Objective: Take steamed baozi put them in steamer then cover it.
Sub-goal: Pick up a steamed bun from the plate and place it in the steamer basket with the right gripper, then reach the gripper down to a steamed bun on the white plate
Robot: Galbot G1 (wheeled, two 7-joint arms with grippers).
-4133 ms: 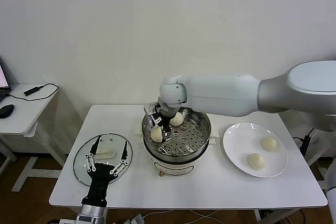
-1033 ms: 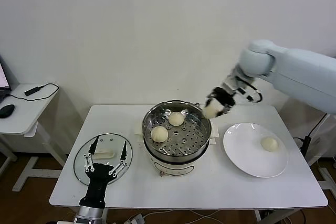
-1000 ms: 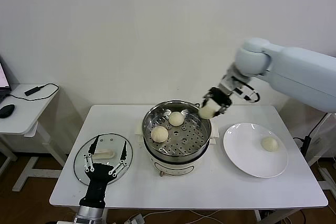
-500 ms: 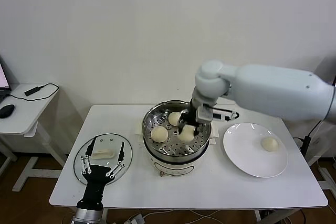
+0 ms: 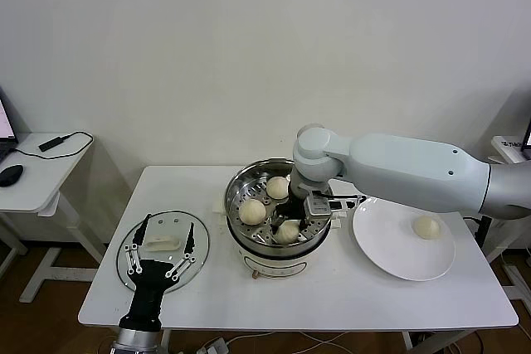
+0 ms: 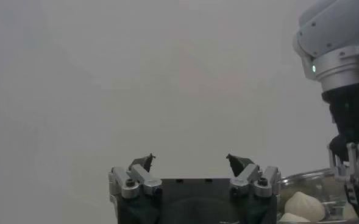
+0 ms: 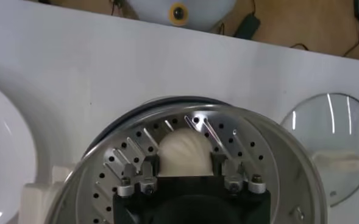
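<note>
The steel steamer (image 5: 246, 180) stands mid-table on its cream base. Three baozi lie on its perforated tray: one at the back (image 5: 278, 187), one on the left (image 5: 252, 210), one at the front (image 5: 288, 233). My right gripper (image 5: 292, 225) reaches down into the pot, open. Its fingers stand on either side of the front baozi (image 7: 185, 146), which rests on the tray (image 7: 252, 152). Another baozi (image 5: 426, 226) lies on the white plate (image 5: 390, 246). The glass cover (image 5: 163, 243) lies flat at the left. My left gripper (image 5: 166, 225) hovers over it, open and empty (image 6: 190, 159).
A side table with a mouse (image 5: 10, 175) and a cable stands far left. The wall runs close behind the table. My right arm (image 5: 398, 172) stretches over the gap between plate and steamer. Bare tabletop (image 5: 332, 296) lies in front of the steamer.
My right gripper carried a baozi from beyond the steamer's right rim down onto the tray's front part, and its jaws have spread. The left arm has barely shifted.
</note>
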